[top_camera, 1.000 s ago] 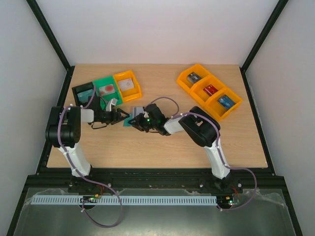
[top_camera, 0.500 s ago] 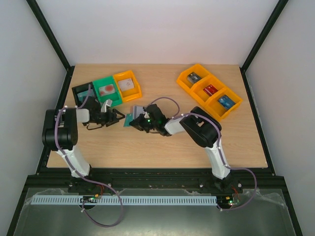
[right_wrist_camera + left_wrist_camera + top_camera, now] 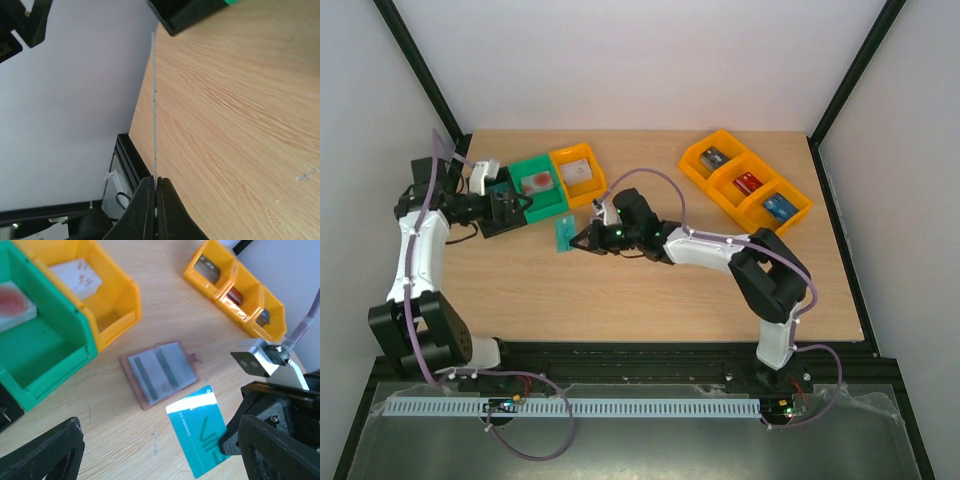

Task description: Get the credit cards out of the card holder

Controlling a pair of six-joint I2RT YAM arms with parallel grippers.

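The right pincer [image 3: 578, 238] is pressed together on one long edge of the teal credit card [image 3: 197, 435]. In the overhead view it holds the card out to the left, near the middle of the tabletop [image 3: 650, 290]. In the right wrist view the card shows edge-on, as a thin pale line rising from between the closed fingertips [image 3: 150, 200].

The card holder [image 3: 159, 374] lies open and flat on the tabletop at the centre of the left wrist view. Its grey-blue inner panels face up inside a brown border. The teal card sits just below and right of it in that frame. The two do not touch.

The left pincer [image 3: 505, 210] hangs at the left of the overhead view, above the black bin [image 3: 482, 188] and the near edge of the green bin [image 3: 552, 203]. Its fingers [image 3: 47, 455] are spread wide and nothing is between them.

A whitish card with a red blotch [image 3: 535, 182] lies in the green bin. A pale card [image 3: 579, 171] lies in the yellow bin [image 3: 595, 185] just to its right. A row of three orange bins [image 3: 720, 185] stands at the upper right of the tabletop, well apart from the holder. Each holds a small item.
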